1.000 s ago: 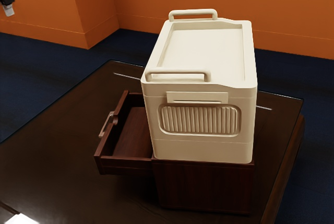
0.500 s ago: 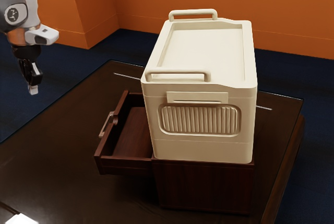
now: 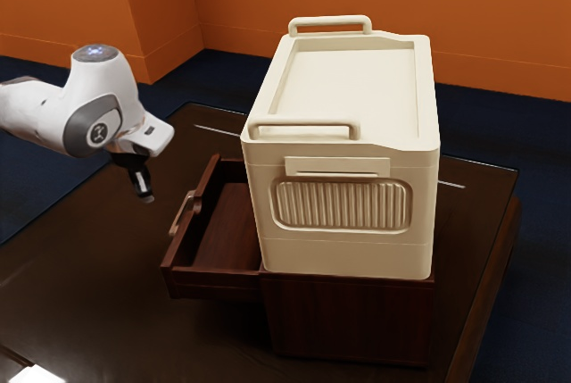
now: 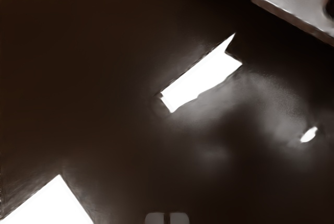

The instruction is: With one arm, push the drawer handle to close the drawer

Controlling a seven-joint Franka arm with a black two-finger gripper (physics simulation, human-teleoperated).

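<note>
"How's the drawer (image 3: 214,284) from where you sit?"

"Open. I see it sticking out of the cabinet (image 3: 348,320) toward the exterior view's left, with the handle (image 3: 180,213) on its outer face. A cream box (image 3: 343,79) rests on the cabinet, beside the open drawer."

"And your gripper (image 3: 145,197)?"

"Over the table (image 3: 80,285), out in front of the drawer, apart from the handle and pointing down."

"Jaws?"

"Narrow. My wrist view has the two tips close together, a thin dark gap between them, and bright patches on the table."
</note>
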